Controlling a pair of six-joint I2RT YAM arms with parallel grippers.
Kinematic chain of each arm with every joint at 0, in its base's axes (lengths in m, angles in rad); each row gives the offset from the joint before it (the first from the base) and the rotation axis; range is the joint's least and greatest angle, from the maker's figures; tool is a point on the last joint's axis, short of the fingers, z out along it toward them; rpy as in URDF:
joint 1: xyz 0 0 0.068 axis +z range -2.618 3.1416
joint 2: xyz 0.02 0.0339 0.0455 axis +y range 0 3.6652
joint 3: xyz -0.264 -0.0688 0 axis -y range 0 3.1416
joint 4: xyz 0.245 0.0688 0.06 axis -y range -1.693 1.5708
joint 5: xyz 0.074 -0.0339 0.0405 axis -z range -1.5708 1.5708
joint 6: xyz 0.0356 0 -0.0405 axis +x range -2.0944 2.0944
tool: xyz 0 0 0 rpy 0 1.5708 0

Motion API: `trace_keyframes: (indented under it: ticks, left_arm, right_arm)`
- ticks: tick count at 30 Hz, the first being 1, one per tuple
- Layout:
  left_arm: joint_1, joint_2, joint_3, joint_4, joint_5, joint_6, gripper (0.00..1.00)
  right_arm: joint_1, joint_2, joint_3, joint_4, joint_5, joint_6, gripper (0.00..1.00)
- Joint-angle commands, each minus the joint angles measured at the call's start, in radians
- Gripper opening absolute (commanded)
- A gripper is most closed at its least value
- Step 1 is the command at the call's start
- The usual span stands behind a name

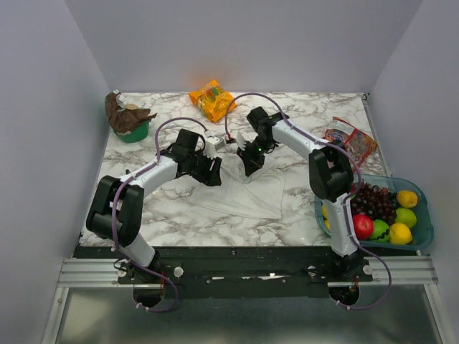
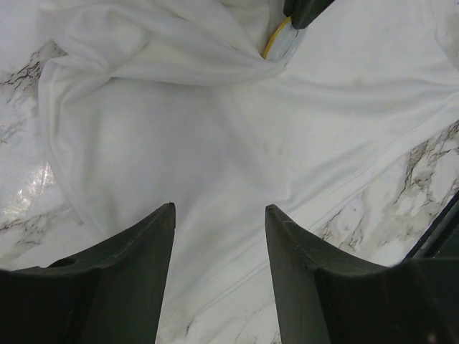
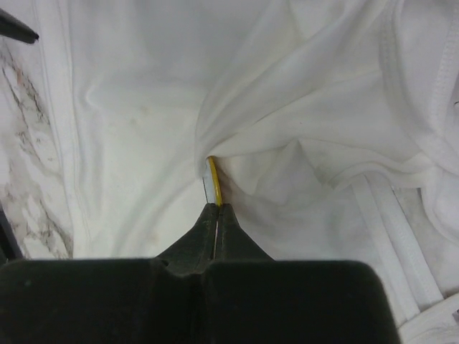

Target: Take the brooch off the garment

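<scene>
Right gripper (image 1: 249, 168) is down on the garment (image 1: 247, 195), which lies mid-way across the marble table (image 1: 301, 107) in the top view. Left gripper (image 1: 209, 172) sits just beside it, at the cloth's left edge. We can't make out the brooch from here. Fruit tray (image 1: 424, 215) at right edge, orange snack bag (image 1: 211, 100) at back.

Left wrist: left gripper (image 2: 219, 215) spread wide, nothing between its fingers, white cloth below. Brooch (image 2: 273, 41) shows as a yellow rim up top, cloth bunched against it, a dark right fingertip (image 2: 305, 11) on it.

Right wrist: right gripper (image 3: 216, 211) pressed together, pinching the brooch (image 3: 213, 179) edge-on by its lower rim. We see garment (image 3: 287, 107) folds puckering toward it.
</scene>
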State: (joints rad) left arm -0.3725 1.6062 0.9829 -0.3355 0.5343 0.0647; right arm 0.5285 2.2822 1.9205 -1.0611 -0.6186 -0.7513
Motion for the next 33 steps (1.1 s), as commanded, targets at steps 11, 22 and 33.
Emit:
trace_keyframes:
  ticks: [11, 22, 33]
  left_arm:
    - [0.014, 0.026, 0.052, 0.191, -0.003, -0.203, 0.62]
    - [0.014, 0.202, 0.16, 0.219, -0.068, -0.218, 0.61]
    - [0.012, 0.259, 0.142, 0.277, 0.118, -0.253, 0.6]
  right_arm:
    - [0.022, -0.441, -0.523, 0.783, 0.255, 0.519, 0.0]
    - [0.039, -0.406, -0.505, 1.047, 0.523, 0.723, 0.0]
    - [0.044, -0.299, -0.431, 1.084, 0.556, 0.846, 0.0]
